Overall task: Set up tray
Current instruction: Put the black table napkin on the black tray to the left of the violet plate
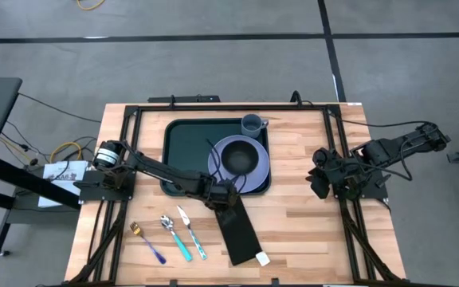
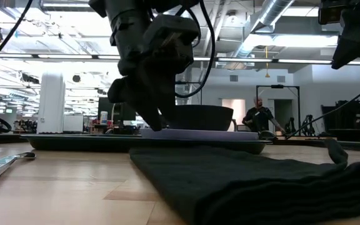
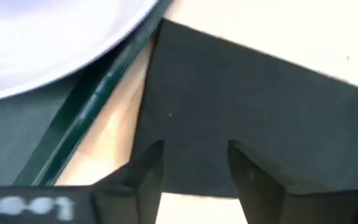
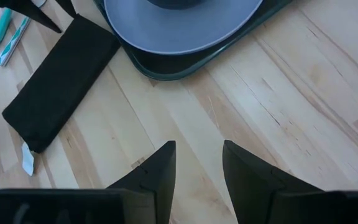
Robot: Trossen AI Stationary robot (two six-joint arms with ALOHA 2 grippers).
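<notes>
Left end effector apparently open, low; right end effector open.

The dark green tray lies flat on the table's far middle. Its rim is raised and its corners rounded.

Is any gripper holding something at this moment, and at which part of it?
Nothing is held. The left gripper is open over the end of the black napkin nearest the tray; the right gripper is open, empty.

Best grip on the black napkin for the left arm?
Take the napkin at its short end nearest the tray, from straight above. It lies flat on the wood, so only an edge pinch works, and the open left gripper hangs over that end.
</notes>
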